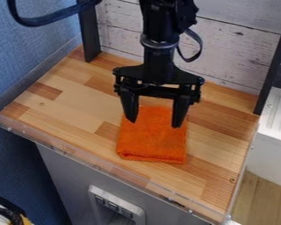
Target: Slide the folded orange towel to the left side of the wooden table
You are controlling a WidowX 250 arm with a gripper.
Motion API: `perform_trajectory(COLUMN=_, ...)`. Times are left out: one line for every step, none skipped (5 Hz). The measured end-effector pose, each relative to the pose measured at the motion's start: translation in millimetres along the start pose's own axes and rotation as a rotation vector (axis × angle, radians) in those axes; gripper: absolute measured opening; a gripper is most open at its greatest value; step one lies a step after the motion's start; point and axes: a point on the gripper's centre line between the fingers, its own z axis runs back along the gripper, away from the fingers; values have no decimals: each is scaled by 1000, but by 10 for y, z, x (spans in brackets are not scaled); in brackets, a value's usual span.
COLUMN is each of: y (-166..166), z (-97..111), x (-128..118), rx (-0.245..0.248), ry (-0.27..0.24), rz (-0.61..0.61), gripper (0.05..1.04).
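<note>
Toward six o'clock from the gripper [154, 123], which hangs wide open and empty, the cloth [152, 143] lies folded on the tabletop [78, 103], its outline roughly square.

lab, seemingly; robot arm [159, 59]; wooden worktop [72, 103]; clear edging [60, 147]; plank backdrop [236, 48]

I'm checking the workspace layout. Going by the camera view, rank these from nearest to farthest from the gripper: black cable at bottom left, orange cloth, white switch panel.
1. Orange cloth: just below the gripper, on the wooden surface.
2. White switch panel: lower down, on the grey front.
3. Black cable: farthest, in the bottom left corner.
</note>
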Motion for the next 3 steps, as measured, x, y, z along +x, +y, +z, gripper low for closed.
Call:
perform_trajectory(y=-1, z=7, x=2, rx=2, ry=-3, rz=40, gripper=999)
perform_trajectory(y=-27, z=56, x=48, rx=-9, ry=-18, rz=78, gripper=999)
perform_trajectory(y=42, z=39, x=81, rx=-8, ry=-11, rz=121, gripper=999)
